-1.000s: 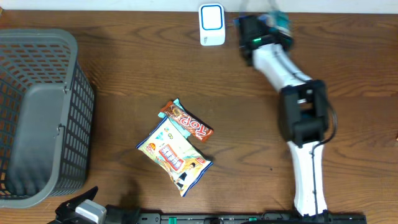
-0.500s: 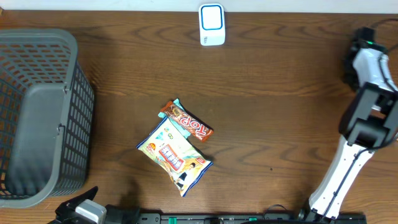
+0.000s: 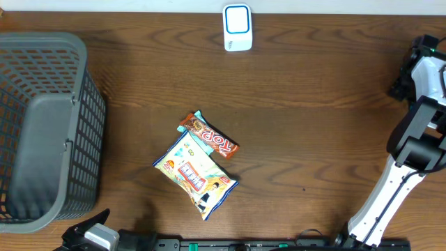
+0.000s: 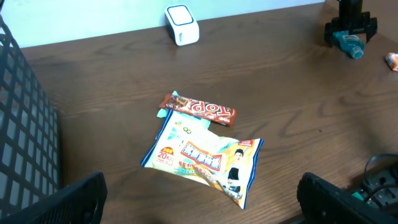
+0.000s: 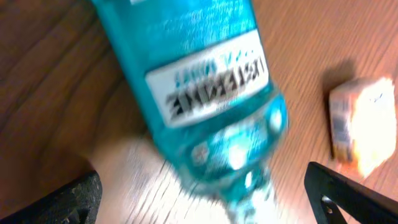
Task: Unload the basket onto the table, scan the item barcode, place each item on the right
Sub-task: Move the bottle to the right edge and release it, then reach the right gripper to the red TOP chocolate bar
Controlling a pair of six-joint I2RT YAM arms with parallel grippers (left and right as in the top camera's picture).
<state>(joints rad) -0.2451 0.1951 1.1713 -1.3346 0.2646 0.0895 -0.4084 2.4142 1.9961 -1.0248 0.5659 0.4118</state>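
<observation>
Item: blue bottle with a white label, blurred in my right wrist view. It appears to lie on the wooden table at the far right edge, directly under my right gripper. The fingers of that gripper stand wide, one on each side of the bottle with a gap on both sides, so nothing is gripped. A small pale packet lies just beside the bottle (contents unreadable). The barcode scanner sits at the back edge near the middle, well apart from the bottle. A snack bag and a TOP bar lie touching at the table centre, also well apart from the scanner. The grey basket stands at the left edge. My left gripper is held high at the front, fingers wide, holding nothing. Progress, as I judge it: nothing is at the scanner now. I cannot tell whether the bottle is scanned; bag and bar look left to do.
</observation>
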